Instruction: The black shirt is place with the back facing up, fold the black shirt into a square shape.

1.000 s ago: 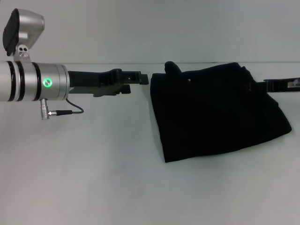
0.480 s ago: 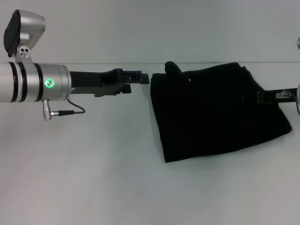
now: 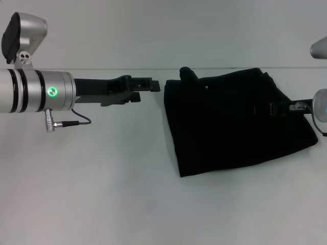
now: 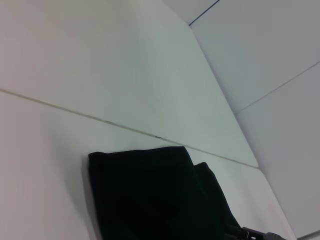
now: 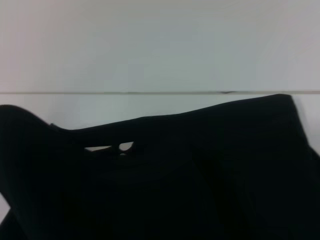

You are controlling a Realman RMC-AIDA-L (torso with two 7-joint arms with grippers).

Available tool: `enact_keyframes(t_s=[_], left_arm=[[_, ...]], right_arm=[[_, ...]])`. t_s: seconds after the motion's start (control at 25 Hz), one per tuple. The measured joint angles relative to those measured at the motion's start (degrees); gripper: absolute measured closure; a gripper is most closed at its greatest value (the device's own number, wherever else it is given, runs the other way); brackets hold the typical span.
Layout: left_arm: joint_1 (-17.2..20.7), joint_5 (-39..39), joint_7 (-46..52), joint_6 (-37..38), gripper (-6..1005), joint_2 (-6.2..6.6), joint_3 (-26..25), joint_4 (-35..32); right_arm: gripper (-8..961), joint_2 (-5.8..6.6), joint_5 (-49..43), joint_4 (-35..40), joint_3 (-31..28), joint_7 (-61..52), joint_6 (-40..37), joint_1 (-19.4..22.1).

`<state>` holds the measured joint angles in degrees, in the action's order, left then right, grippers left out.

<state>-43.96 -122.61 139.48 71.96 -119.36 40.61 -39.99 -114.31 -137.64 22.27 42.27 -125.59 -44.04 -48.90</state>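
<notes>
The shirt (image 3: 237, 120) is lying on the table (image 3: 102, 194), folded into a rough four-sided bundle, right of centre and toward the far side. Its far edge is running close along the seam between two parts of the table top. Its near edge is slanting, so the near-left corner is sitting nearer than the right one (the bundle is more a skewed block than a true square). A small lump of cloth is sticking up at the far-left corner. No print is showing on the cloth.

The left gripper (image 3: 156, 84) is hanging at the end of its arm, which is reaching in from the left with a green light glowing on its silver wrist. Its tips are sitting just beside the shirt's far-left corner, apart from the cloth, and they are standing open with nothing between them. In the left wrist view the shirt (image 4: 155, 195) is filling the lower part, with bare table around it.

The right gripper (image 3: 276, 108) is reaching in from the right edge, over the right part of the shirt. Black on black, whether its fingers are apart or together I cannot tell. The right wrist view is showing the shirt (image 5: 165, 185) close up, against the table top beyond.
</notes>
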Motion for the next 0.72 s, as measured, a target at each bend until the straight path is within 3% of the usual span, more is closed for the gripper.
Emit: enact_keyframes(t_s=[0.72], left_arm=[[0.11,1.15,-0.04,-0.52,247,0.0,0.0,-0.03]], right_arm=[[240,-0.61,0.43,0.22,2.19,-0.07,-2.22,-0.85]])
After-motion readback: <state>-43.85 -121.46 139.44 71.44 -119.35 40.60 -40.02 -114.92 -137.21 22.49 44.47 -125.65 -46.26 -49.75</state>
